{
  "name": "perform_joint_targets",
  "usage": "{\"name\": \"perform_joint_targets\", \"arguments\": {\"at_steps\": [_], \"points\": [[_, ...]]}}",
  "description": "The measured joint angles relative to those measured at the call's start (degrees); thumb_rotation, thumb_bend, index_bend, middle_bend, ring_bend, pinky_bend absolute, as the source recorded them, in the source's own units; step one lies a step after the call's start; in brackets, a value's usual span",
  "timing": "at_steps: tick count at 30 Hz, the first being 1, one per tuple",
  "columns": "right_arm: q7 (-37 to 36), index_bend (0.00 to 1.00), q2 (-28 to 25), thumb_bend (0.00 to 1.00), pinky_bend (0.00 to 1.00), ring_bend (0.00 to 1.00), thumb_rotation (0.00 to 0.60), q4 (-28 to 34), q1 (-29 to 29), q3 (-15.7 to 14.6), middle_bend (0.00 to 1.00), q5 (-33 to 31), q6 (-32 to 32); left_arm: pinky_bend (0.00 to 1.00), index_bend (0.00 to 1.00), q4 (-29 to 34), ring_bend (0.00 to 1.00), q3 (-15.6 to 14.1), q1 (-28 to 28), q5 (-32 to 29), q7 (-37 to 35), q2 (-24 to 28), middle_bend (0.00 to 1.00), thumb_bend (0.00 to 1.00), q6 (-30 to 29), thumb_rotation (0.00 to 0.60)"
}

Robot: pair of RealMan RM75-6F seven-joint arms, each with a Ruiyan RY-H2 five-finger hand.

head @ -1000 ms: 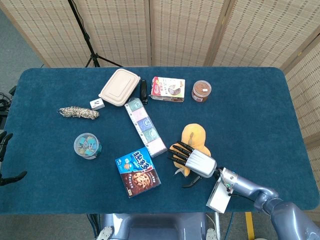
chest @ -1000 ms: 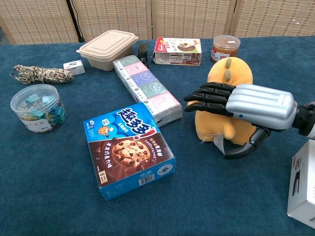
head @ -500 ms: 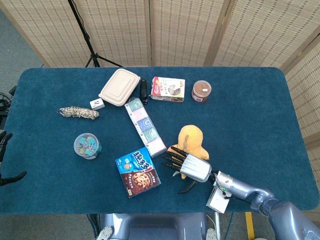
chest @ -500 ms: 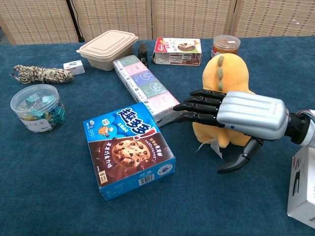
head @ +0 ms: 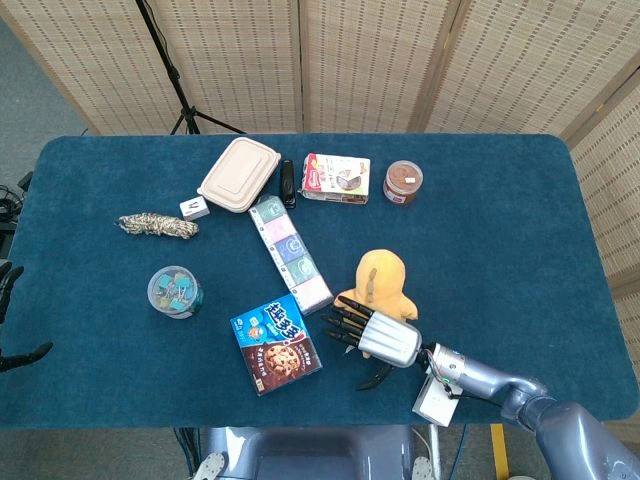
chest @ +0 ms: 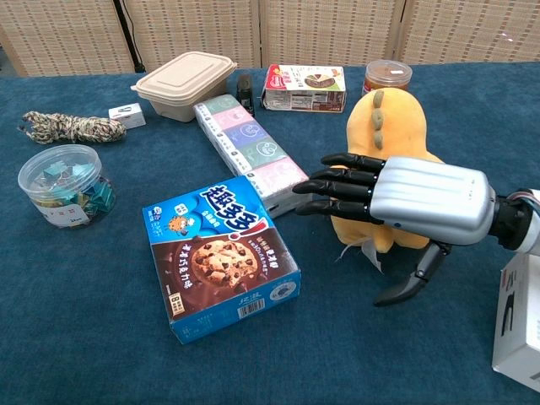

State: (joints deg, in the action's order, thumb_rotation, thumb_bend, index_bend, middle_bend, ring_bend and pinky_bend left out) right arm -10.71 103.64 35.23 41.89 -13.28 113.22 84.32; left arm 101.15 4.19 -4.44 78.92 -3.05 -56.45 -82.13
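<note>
A yellow plush toy stands upright on the blue table, right of centre. My right hand hovers just in front of its lower body, fingers stretched out to the left and thumb hanging down. It grips nothing, and whether its back touches the plush I cannot tell. A blue cookie box lies just left of the fingertips. My left hand shows only as dark, spread fingertips at the far left edge, off the table, holding nothing.
A long tissue pack lies diagonally beside the plush. Further back are a beige food container, a red-and-white box and a brown jar. A clip jar and rope sit left. A white box lies near my right wrist.
The plush was already upright and has only shifted and turned a little. The hand slid toward the front edge and a little left; its fingers stay extended. The left hand has not moved.
</note>
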Motion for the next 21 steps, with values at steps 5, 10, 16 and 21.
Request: {"name": "perform_joint_targets", "arguments": {"at_steps": [5,10,16,21], "points": [[2.42,0.00,-0.01,0.00,0.00,0.00,0.000,-0.02,0.11,-0.15,0.00,0.67,0.72,0.00,0.00,0.01,0.00,0.01,-0.01,0.01,0.02,-0.02,0.00,0.00,-0.04,0.600],[4.16,0.00,-0.20,0.00,0.00,0.00,0.000,0.60,0.53,0.03,0.00,0.89,0.79,0.00,0.00,0.09,0.00,-0.04,0.03,0.13,-0.08,0.08,0.00,0.00,-0.08,0.600],[4.62,0.00,-1.53,0.00,0.00,0.00,0.001,2.71,1.62,1.44,0.00,0.33,1.36,0.00,0.00,-0.08,0.00,0.00,0.17,0.07,-0.43,0.19,0.00,0.00,-0.28,0.600],[3.98,0.00,-4.47,0.00,0.00,0.00,0.001,6.61,3.23,2.92,0.00,-0.49,1.37,0.00,0.00,-0.11,0.00,0.02,0.13,0.18,-0.47,0.23,0.00,0.00,-0.26,0.600]]}}
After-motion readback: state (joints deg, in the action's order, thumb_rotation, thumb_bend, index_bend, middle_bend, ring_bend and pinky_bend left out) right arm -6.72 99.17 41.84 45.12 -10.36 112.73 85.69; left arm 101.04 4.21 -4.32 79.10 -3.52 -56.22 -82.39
